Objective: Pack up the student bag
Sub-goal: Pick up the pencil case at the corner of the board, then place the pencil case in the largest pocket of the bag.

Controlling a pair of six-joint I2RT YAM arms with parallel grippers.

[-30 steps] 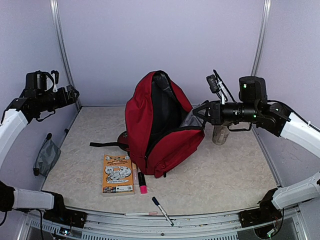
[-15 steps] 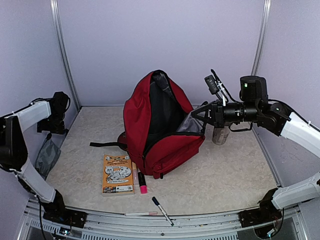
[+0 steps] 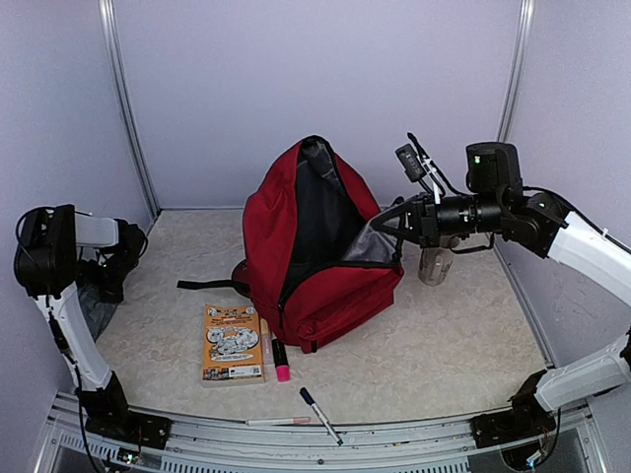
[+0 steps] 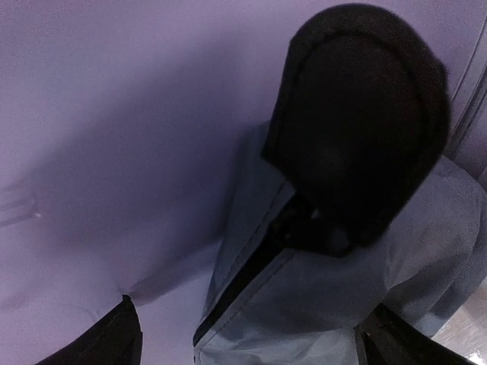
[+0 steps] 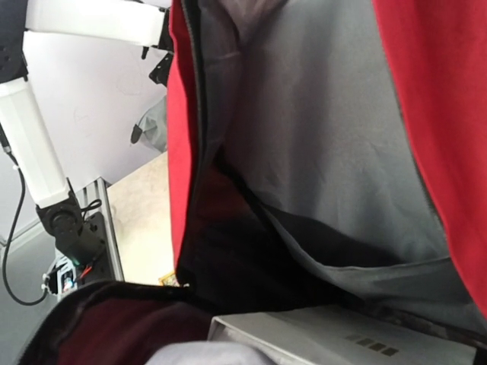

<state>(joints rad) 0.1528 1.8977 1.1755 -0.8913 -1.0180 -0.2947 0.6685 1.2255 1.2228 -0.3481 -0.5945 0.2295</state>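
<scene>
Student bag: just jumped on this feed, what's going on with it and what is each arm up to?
The right gripper seems to be pinching the front edge of the student bag, holding its main compartment open. The right wrist view looks in at grey lining and a pale box inside. The left gripper hangs open over a grey pouch by the left wall. An orange book, a pink highlighter and a black pen lie unpacked in front of the bag.
</scene>
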